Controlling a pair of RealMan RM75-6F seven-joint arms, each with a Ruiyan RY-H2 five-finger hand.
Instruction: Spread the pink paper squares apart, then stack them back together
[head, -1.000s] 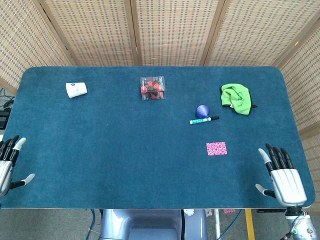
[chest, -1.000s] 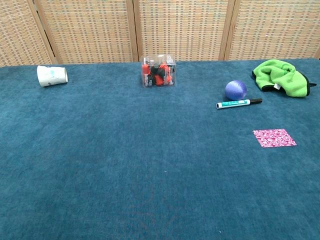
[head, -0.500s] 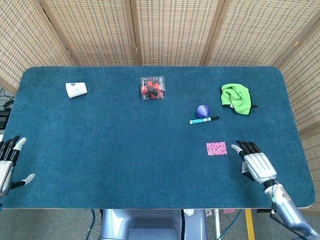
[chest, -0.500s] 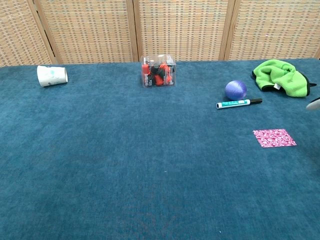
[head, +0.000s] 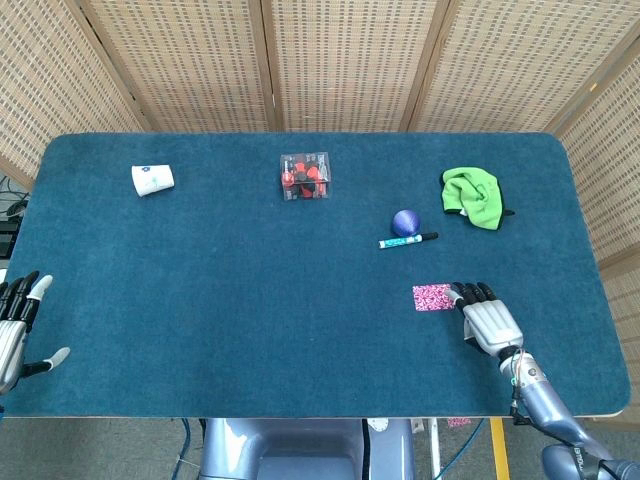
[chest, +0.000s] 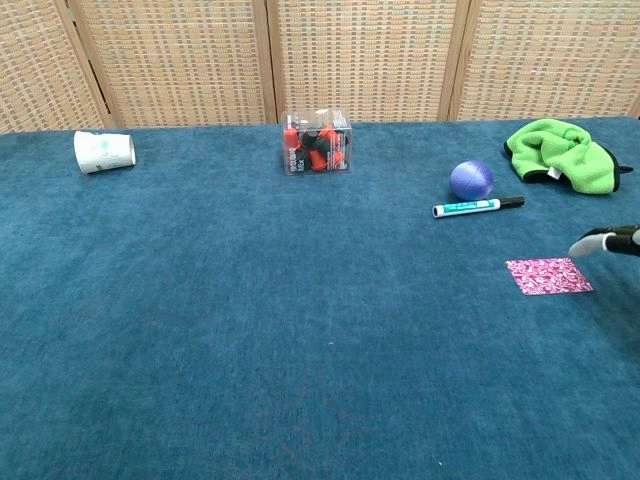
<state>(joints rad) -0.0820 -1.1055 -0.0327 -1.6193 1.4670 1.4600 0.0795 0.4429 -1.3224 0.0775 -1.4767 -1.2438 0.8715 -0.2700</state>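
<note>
Right hand (head: 488, 322): light silver-grey shell over the back of the hand, with ridged panels running lengthwise. Fingers (head: 470, 293) are black along their length; in the chest view one fingertip (chest: 583, 245) shows pale grey. The wrist narrows to a metallic grey-blue forearm (head: 545, 405) with small coloured wires at the joint.

Left hand (head: 14, 330): same silver-grey shell, black fingers (head: 18, 291) with pale grey tips.

Robot base (head: 300, 450): smooth, rounded blue-grey housing below the near edge of the table (head: 250, 330).
</note>
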